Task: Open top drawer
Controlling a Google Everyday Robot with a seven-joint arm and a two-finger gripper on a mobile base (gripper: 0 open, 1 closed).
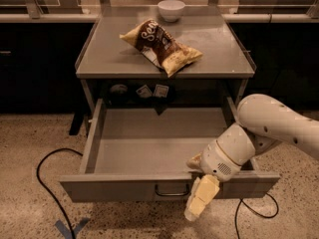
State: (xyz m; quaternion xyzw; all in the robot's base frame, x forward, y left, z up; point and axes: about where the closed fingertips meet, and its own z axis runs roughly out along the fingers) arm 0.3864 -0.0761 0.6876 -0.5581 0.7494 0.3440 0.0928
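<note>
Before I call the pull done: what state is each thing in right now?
Drawer: open, pulled well out.
Handle: free, nothing gripping it.
Tool: hanging over the drawer front, just right of the handle, pointing down.
Chip bag: lying on the tabletop.
Bowl: upright at the tabletop's back edge.

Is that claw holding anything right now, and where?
Nothing, it seems: the claw hangs before the open top drawer, just right of its handle.

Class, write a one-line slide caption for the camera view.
Top drawer wide open below a table with chip bag and bowl; gripper hangs at its front, beside the handle.
</note>
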